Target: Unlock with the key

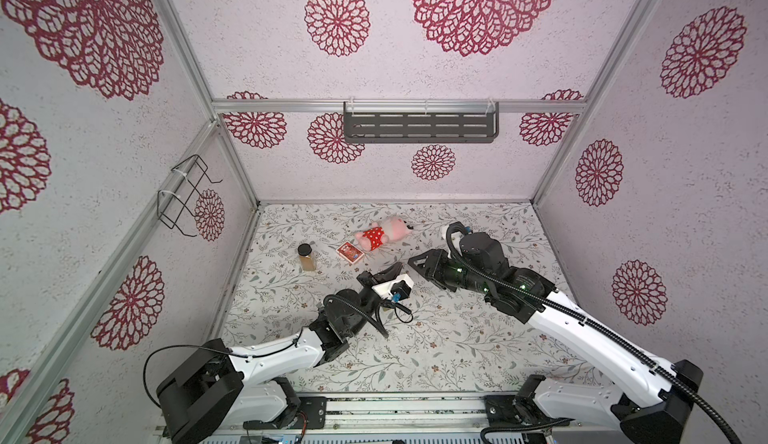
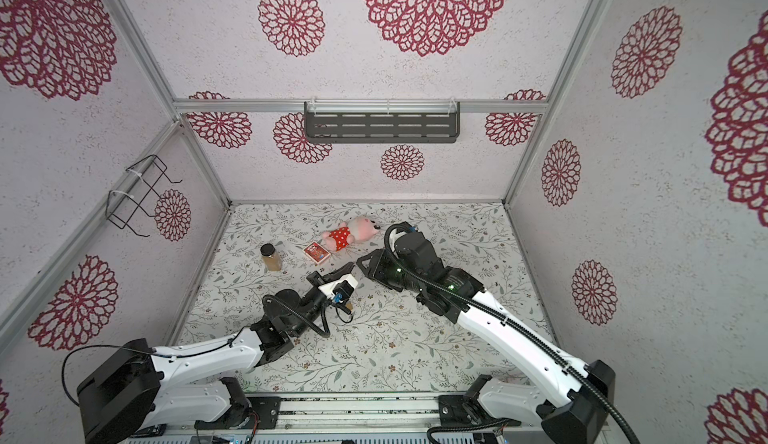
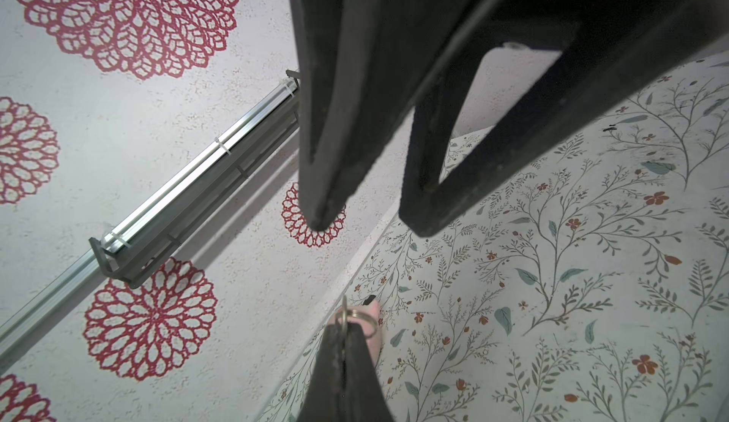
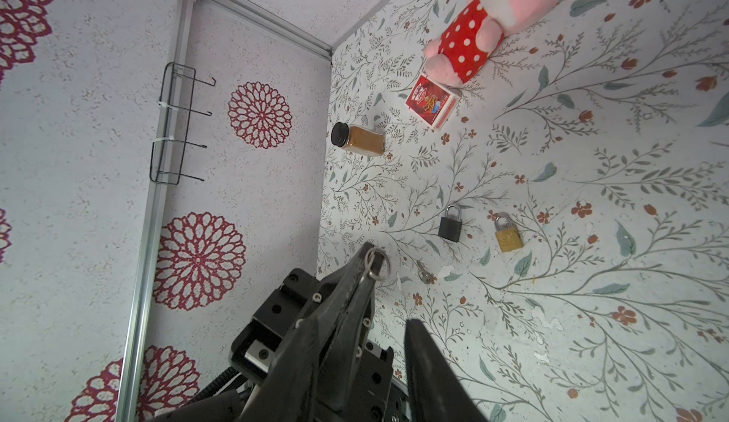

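Where the pale walls point(image 1: 415, 47) with their red medallions close in on three sides, we see a floor point(image 1: 457, 338) printed with leafy sprigs, scuffed in places. We place everything from the plush pig point(image 1: 384, 233), which lies towards the back of that floor.

High on the back wall behind the plush pig hangs a slotted dark shelf point(image 1: 419, 127). Well off to the plush pig's left, a wire rack point(image 1: 183, 197) is tied to the side wall.

Just in front of the plush pig the two grippers meet tip to tip. The right gripper point(image 3: 371, 222) has its jaws apart with nothing between them. The left gripper point(image 3: 347, 329) is closed tight on a key ring point(image 3: 355, 314); we cannot see the key's blade.

A red card box point(image 4: 432, 102) sits just beside the plush pig's feet. A spice jar point(image 4: 361, 142) with a black cap stands upright farther to the left.

Beyond the card box from the plush pig lie a black padlock point(image 4: 449, 226) and a brass padlock point(image 4: 509, 236), near each other but apart. Farther still lies a small metal piece point(image 4: 424, 276) that looks like a key. In both top views the left arm's wrist hangs over that patch and hides most of it.
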Action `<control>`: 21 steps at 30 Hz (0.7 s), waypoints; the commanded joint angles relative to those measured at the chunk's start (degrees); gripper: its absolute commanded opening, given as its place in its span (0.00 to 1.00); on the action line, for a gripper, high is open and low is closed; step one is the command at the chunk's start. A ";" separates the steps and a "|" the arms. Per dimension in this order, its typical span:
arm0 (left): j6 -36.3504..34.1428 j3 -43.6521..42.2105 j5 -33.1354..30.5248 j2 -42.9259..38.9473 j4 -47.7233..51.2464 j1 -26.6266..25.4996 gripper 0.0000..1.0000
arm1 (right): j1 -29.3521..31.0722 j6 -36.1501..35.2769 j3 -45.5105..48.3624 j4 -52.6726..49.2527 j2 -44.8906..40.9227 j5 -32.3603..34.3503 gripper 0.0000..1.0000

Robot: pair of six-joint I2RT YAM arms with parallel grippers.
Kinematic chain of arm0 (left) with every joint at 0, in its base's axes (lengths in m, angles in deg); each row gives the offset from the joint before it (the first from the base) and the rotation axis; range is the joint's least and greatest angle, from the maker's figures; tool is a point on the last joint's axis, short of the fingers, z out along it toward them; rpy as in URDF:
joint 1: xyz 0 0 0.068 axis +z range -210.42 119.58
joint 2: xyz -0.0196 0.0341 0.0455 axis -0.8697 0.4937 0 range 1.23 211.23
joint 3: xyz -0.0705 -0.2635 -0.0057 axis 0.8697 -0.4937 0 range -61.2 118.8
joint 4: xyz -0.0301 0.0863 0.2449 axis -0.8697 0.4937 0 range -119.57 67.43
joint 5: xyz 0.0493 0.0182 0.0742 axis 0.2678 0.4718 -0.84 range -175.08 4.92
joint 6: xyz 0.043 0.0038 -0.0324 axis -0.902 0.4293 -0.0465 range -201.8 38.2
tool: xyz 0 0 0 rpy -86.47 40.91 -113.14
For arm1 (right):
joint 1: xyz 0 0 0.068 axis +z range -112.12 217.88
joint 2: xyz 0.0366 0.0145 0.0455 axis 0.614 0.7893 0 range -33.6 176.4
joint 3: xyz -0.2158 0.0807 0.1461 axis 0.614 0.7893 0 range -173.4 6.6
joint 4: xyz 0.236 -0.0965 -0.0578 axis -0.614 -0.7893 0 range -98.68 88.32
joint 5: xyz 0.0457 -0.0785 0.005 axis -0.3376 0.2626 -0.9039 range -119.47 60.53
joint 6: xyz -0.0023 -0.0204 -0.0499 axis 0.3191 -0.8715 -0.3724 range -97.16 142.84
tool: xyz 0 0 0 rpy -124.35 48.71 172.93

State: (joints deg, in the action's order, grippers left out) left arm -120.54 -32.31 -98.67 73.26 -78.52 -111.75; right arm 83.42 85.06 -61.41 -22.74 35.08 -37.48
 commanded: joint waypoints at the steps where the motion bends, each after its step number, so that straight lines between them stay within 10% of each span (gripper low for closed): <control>1: -1.52 -0.41 1.41 -0.04 -3.18 -0.52 0.00 | -1.04 1.67 -1.72 -1.05 0.82 -0.54 0.37; 21: -2.83 0.29 1.01 0.83 -3.96 -0.98 0.00 | -1.91 2.16 -5.12 -1.08 2.75 -4.31 0.27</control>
State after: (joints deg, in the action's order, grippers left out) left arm -122.33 -32.40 -98.25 73.26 -81.25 -112.14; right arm 81.56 86.94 -64.10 -24.16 39.67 -41.68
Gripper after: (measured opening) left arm 0.043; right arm 0.274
